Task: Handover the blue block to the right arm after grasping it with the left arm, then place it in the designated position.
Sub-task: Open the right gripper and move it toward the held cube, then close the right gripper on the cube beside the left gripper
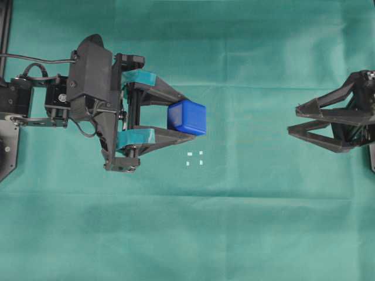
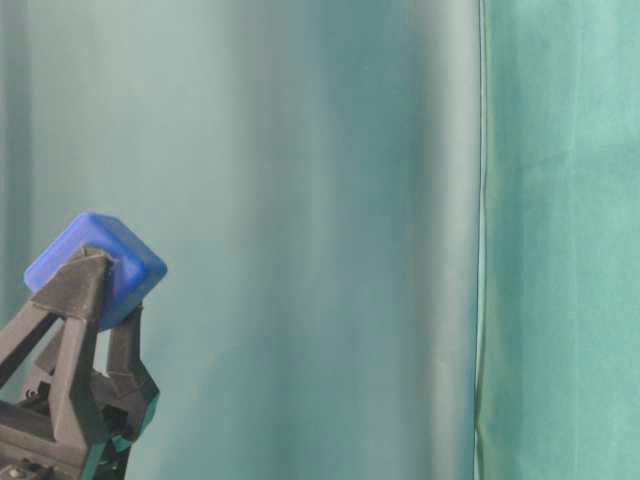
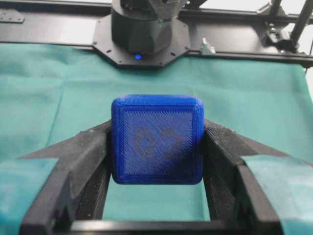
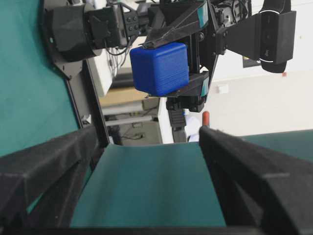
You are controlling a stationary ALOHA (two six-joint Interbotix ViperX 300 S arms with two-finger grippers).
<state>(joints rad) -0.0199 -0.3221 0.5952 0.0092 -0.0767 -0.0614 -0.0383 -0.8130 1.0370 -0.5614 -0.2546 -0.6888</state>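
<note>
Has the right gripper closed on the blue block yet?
No, in the overhead view the right gripper stands open and well apart from the blue block, which sits clamped between the left gripper's teal-banded fingers.

The left arm (image 1: 88, 88) reaches in level from the left of the overhead view, its teal-banded fingers (image 1: 137, 78) closed on the blue block (image 1: 187, 117) at their tips. Opposite, well apart, the right arm (image 1: 357, 114) faces it, its plain black fingers (image 1: 316, 108) spread wide and holding nothing.
</note>
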